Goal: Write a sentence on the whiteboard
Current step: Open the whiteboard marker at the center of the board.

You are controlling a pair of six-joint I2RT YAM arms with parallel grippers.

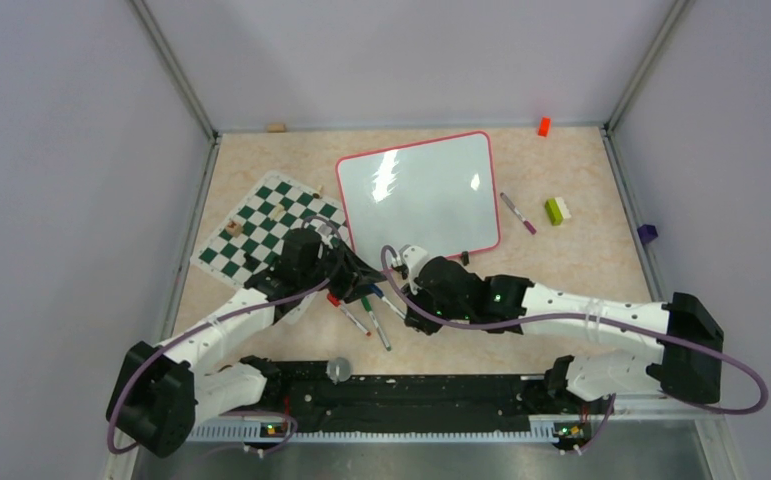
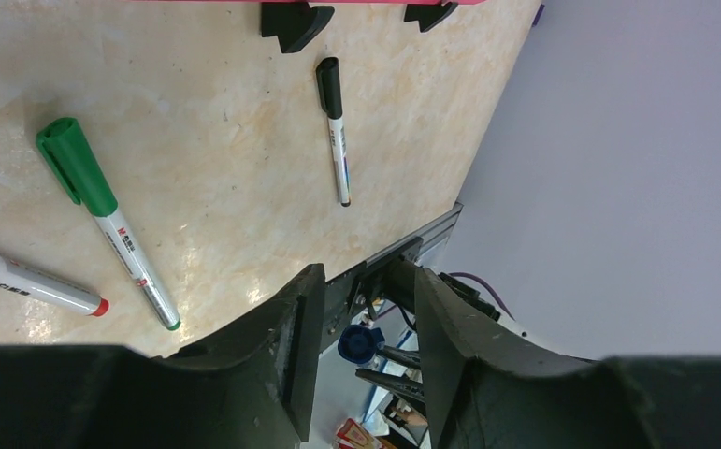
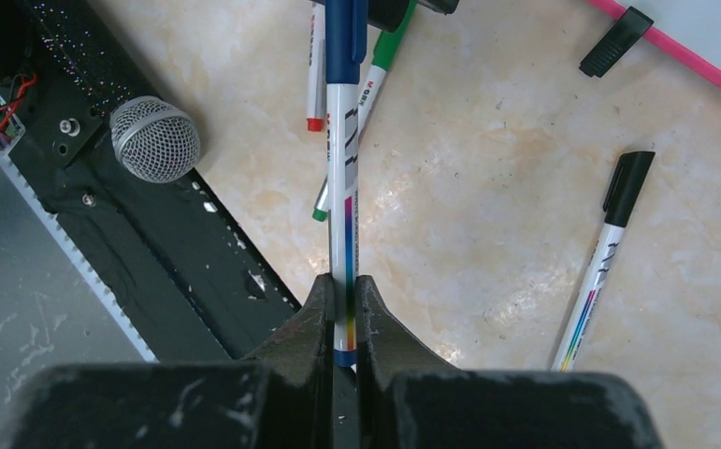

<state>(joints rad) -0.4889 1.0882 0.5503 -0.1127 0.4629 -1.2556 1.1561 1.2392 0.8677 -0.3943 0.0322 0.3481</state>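
While the right end effector (image 3: 345, 288) clamps a blue marker (image 3: 342, 140), the left end effector (image 2: 366, 279) stands half open.

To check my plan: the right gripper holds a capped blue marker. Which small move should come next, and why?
Probably close the left gripper on the cap of the blue marker and pull it off. The right gripper clamps the marker's tail, the cap is on, and the whiteboard is blank.
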